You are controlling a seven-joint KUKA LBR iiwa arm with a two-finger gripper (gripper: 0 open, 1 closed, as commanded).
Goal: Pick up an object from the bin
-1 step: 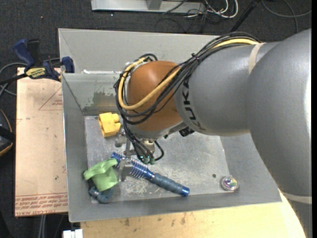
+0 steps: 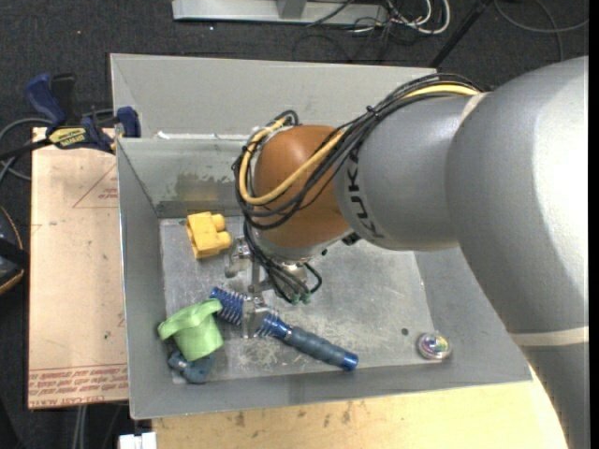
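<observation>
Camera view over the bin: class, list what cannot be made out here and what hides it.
Blue brush: its bristle part lies under the gripper; whether it is held, cannot tell.
Bin floor: the far part is covered by the orange wrist cover.
Dark thing under the green piece: mostly covered.
Shiny round thing: too small to name.

Only 1 legible mark: brand name "KUKA", dark letters on the grey arm link [image 2: 367, 204], just right of the orange wrist cover [image 2: 295, 190]. Letters run sideways, along the link's left edge; black & yellow cables [image 2: 309, 171] pass close by its upper end. Other markings too small to read
</observation>
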